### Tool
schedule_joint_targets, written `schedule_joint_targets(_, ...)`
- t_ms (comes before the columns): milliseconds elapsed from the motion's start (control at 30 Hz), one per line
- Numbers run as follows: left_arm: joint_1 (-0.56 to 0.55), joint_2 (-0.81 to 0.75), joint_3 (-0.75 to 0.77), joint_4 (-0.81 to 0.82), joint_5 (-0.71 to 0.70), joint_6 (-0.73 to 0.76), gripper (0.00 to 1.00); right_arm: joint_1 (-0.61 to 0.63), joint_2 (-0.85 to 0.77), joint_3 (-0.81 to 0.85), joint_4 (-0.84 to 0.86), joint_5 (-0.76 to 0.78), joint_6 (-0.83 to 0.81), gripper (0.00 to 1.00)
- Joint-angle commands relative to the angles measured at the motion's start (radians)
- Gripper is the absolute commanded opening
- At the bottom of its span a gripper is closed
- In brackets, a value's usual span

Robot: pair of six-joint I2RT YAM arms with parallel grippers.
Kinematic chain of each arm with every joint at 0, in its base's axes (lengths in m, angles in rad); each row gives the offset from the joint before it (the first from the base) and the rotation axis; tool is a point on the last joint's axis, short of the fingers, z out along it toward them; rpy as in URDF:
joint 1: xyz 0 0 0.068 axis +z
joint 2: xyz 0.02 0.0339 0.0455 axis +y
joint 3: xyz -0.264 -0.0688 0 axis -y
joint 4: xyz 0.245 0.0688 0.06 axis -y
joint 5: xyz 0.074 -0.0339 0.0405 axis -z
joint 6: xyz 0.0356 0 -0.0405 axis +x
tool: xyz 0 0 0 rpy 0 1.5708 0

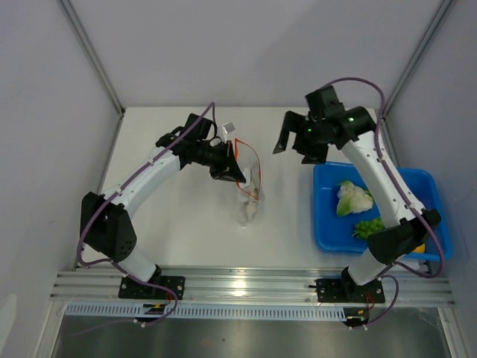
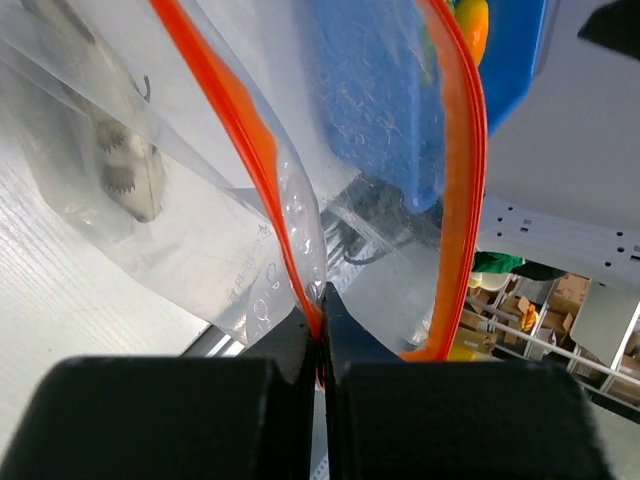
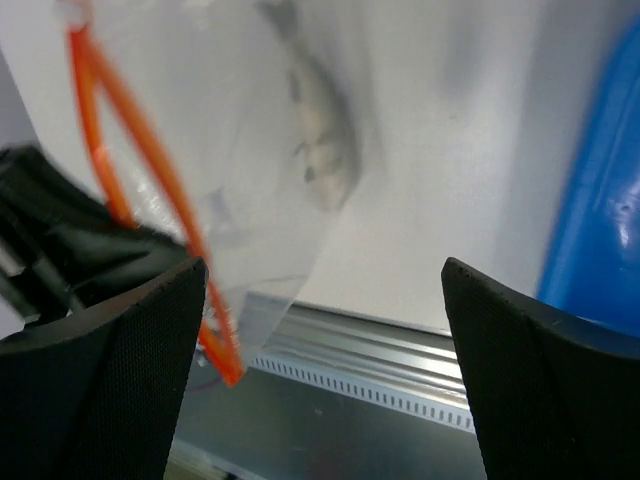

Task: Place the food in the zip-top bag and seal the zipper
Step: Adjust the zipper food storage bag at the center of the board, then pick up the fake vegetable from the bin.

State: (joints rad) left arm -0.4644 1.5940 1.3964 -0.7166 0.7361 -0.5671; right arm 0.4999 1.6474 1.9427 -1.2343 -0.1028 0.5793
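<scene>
Left jaws clamped tight on the thin orange-red zipper strip (image 2: 250,130), looks like one lip only. The other lip bows away, so the small clear crinkly zip-top bag (image 1: 248,201) gapes below them. Right jaws spread wide, nothing between them, facing the bag from the side of the blue plastic tray (image 1: 326,224).

One pale toy food piece (image 2: 125,175) sits inside the bag. A white-green leafy piece (image 1: 352,200) and green bits (image 1: 367,227) lie in the tray, on the white counter (image 1: 179,224).

Risks we see:
- Single pinch point. A piece snagging the free lip could drag the strip out of the left jaws.
- Unsupported lip may fold shut, and food would bounce off onto the counter.
- Sealing with food near the mouth would jam the strip.
</scene>
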Motion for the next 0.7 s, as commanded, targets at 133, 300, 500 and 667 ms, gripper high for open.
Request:
schedule_joint_targets(133, 0.007, -0.057, -0.01, 0.023, 0.016, 0.027, 0.01, -0.326, -0.239, -0.324, 0.046, 0.024, 0.111, 1.0)
schedule_joint_targets(300, 0.007, -0.065, -0.022, 0.037, 0.019, 0.026, 0.01, -0.368, -0.225, -0.439, -0.033, 0.22, -0.016, 0.99)
schedule_joint_targets(500, 0.007, -0.083, -0.063, 0.058, 0.023, 0.027, 0.01, -0.359, -0.187, -0.528, -0.045, 0.392, -0.078, 0.99)
schedule_joint_targets(667, 0.009, -0.086, -0.083, 0.065, 0.029, 0.032, 0.01, -0.347, -0.112, -0.565, -0.051, 0.567, -0.091, 0.97)
